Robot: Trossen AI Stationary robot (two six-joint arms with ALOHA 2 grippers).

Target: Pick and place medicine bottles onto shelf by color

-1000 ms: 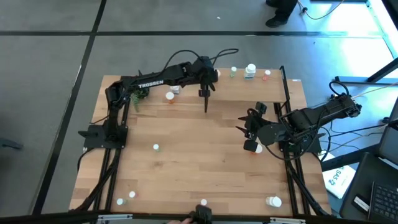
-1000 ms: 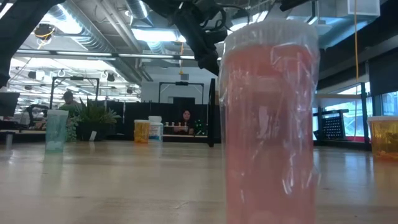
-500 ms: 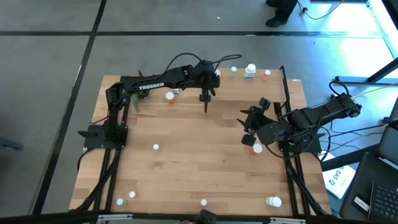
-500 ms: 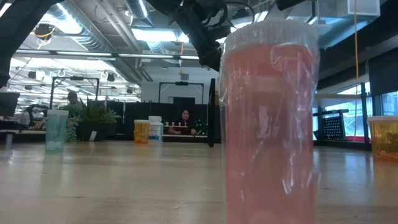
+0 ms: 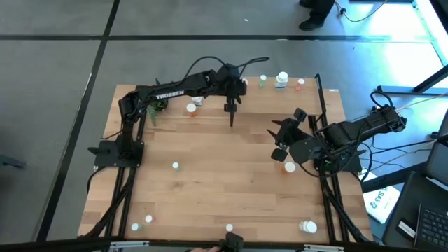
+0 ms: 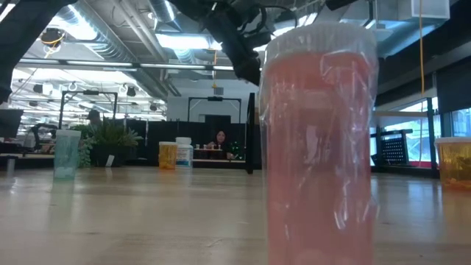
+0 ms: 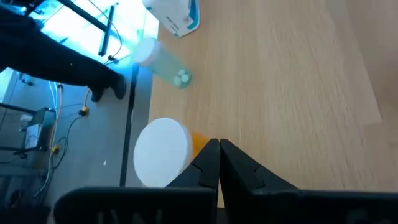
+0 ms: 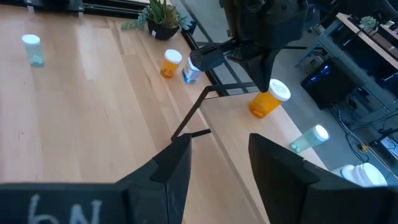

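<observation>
- My left gripper (image 5: 231, 105) reaches out over the shelf (image 5: 280, 105), a light-wood board on a black frame at the far side of the table (image 5: 210, 182).
- Its fingers (image 7: 219, 163) are pressed together and hold nothing.
- An orange bottle (image 7: 163, 152) with a broad white cap sits just beside those closed fingertips. In the right wrist view it leans at a tilt on the shelf. I cannot tell whether the fingers touch it.
- Farther along the shelf a green bottle (image 7: 165, 62) stands upright, and past it stands a white bottle (image 7: 177, 12) with a blue label.
- A small reddish bottle (image 5: 301, 82) stands near that same far edge.
- My right gripper (image 5: 283, 143) hovers over the right part of the table, in front of the shelf.
- Its two dark fingers (image 8: 180, 165) stand partly apart, with only bare wood between them.
- A white-capped bottle (image 5: 290, 167) stands on the table just beside this gripper, apart from it.
- Left of the shelf, a second orange bottle (image 8: 169, 63) and a small white bottle (image 8: 193, 71) stand together near a potted plant (image 8: 158, 15).
- A pale green bottle (image 5: 175, 166) stands alone on the table's left half.
- A pinkish bottle (image 6: 320, 147) stands at the near edge, filling the low view.
</observation>
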